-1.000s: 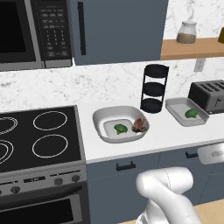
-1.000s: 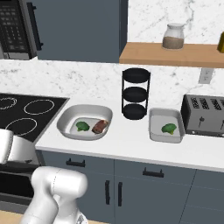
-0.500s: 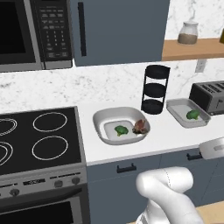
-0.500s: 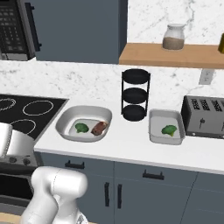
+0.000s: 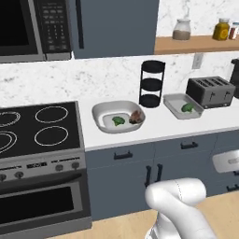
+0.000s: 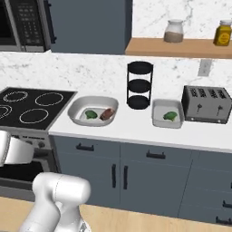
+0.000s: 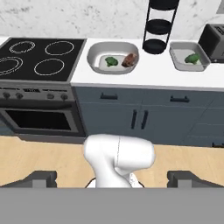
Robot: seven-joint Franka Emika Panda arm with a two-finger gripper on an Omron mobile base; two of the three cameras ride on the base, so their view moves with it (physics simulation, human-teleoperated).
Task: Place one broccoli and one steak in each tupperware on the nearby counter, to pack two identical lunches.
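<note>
**Kitchen counter inspection: both containers loaded unevenly, gripper wide and empty**

The white counter (image 6: 136, 129) runs over dark blue-grey cabinet drawers (image 6: 149, 174) with black bar handles. At its left end stands a black cooktop stove (image 5: 32, 128) with an oven below and a microwave (image 5: 32, 28) above. A wooden wall shelf (image 6: 176, 46) carries a brown-filled jar (image 6: 173, 31) and a yellow jar (image 6: 223, 33); no writing is legible on either.

On the counter, the large oval tupperware (image 6: 93, 110) sits just beside the stove and holds one broccoli (image 6: 91, 114) and one steak (image 6: 107, 113), close together. The black three-tier rack (image 6: 139, 85) stands between the two containers, toward the wall. The small rectangular tupperware (image 6: 167, 113) holds one broccoli floret (image 6: 170, 116). A grey toaster (image 6: 206, 104) stands just beside it on the right.

The arm is folded low in front of the cabinets, well apart from the counter. In the hand view the gripper (image 7: 117, 178) looks across at the counter, its fingertips (image 7: 41, 177) spread wide, grasping nothing.
</note>
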